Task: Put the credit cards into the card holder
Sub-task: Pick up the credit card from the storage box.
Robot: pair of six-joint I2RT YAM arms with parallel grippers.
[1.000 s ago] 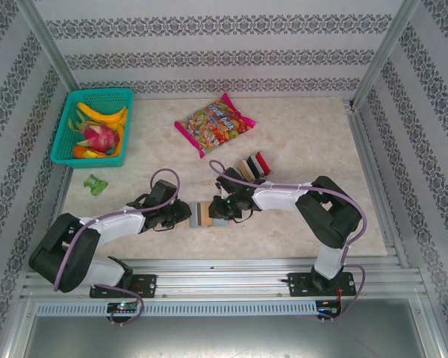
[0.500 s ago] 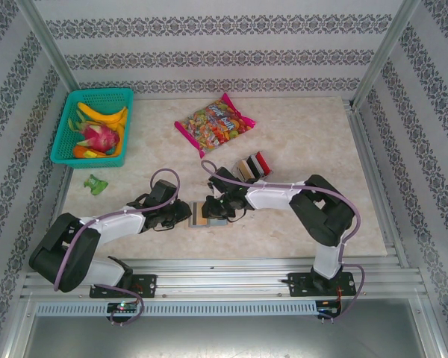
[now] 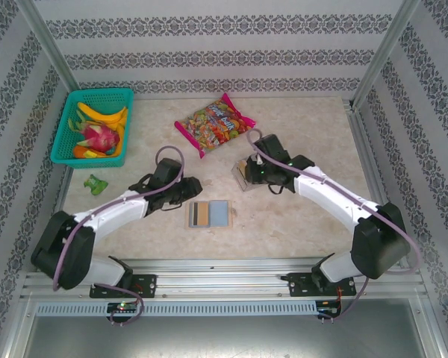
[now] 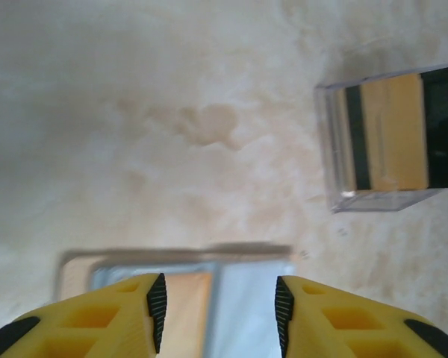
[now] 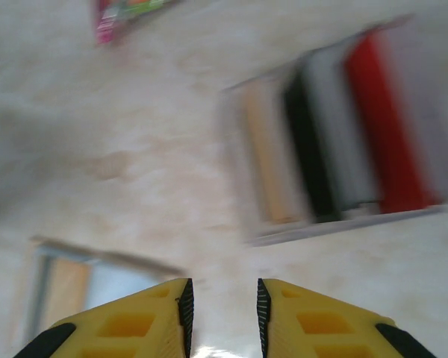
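**Robot arms poised over an open wallet at a card-sorting desk.** The card holder lies opened flat near the front edge, between the two arms. Its pockets face up so a card can be slid in from above. Whether the tan panel on its left half is a card already seated cannot be told.

The left gripper hangs just beside the holder on its left. Its jaws are spread with nothing between them, a position that looks handy for pinning the wallet if it slides.

The right gripper hovers at the clear rack, which stands a little behind and to the right of the holder. Its jaws are a narrow way apart and also empty, a gap that seems suited to taking a thin card edgewise.

The credit cards stand on edge in that rack, side by side, among them a black card and a red card. Standing upright leaves their top edges free to pinch.

A candy bag and a fruit basket sit well apart at the back, out of the working lane. With several cards in the rack, most of the job appears yet to be done.
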